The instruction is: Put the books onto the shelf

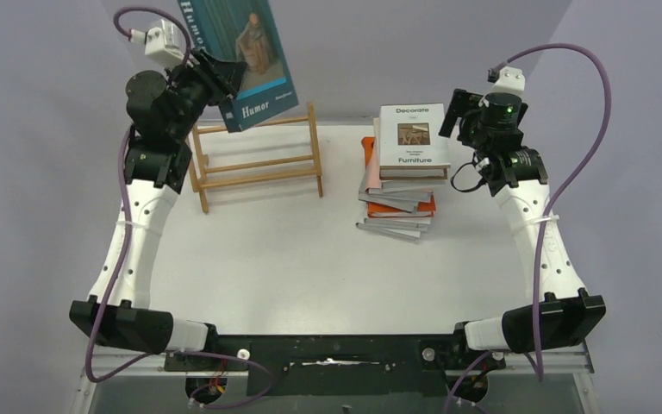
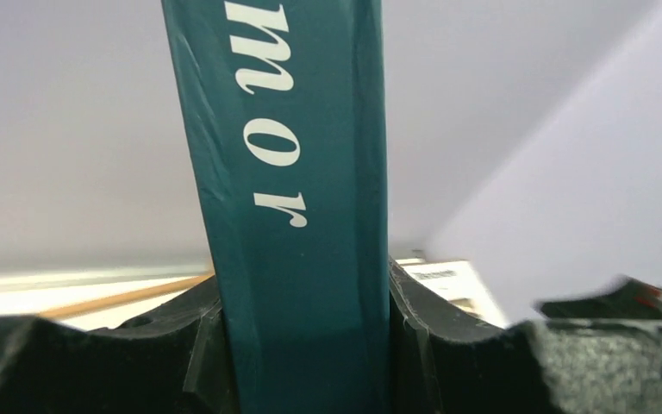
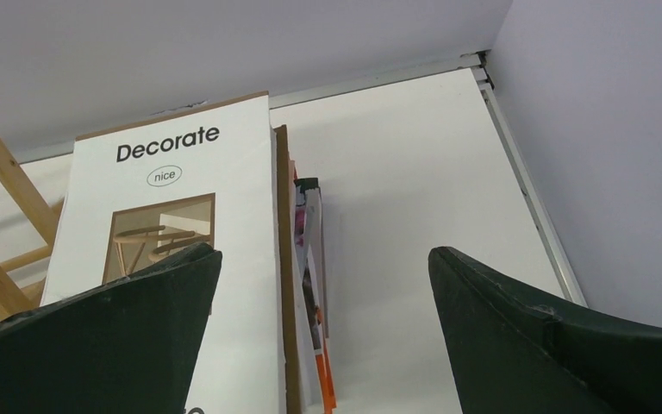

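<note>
Glossy teal Humor book [image 1: 243, 53] hung at 11 o'clock above the slatted wooden shelf [image 1: 259, 164], long axis near upright, clamped by the left gripper [image 1: 222, 83]; right gripper [image 3: 323, 259] gaped empty beside the stack [image 1: 401, 194].

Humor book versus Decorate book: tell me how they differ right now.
The Humor book is teal; the Decorate book is white. The Humor book is held in the air, tilted, by the left gripper; the Decorate book lies flat on top of the pile. The Humor book looks larger than the Decorate book. Neither is on the shelf yet.
</note>
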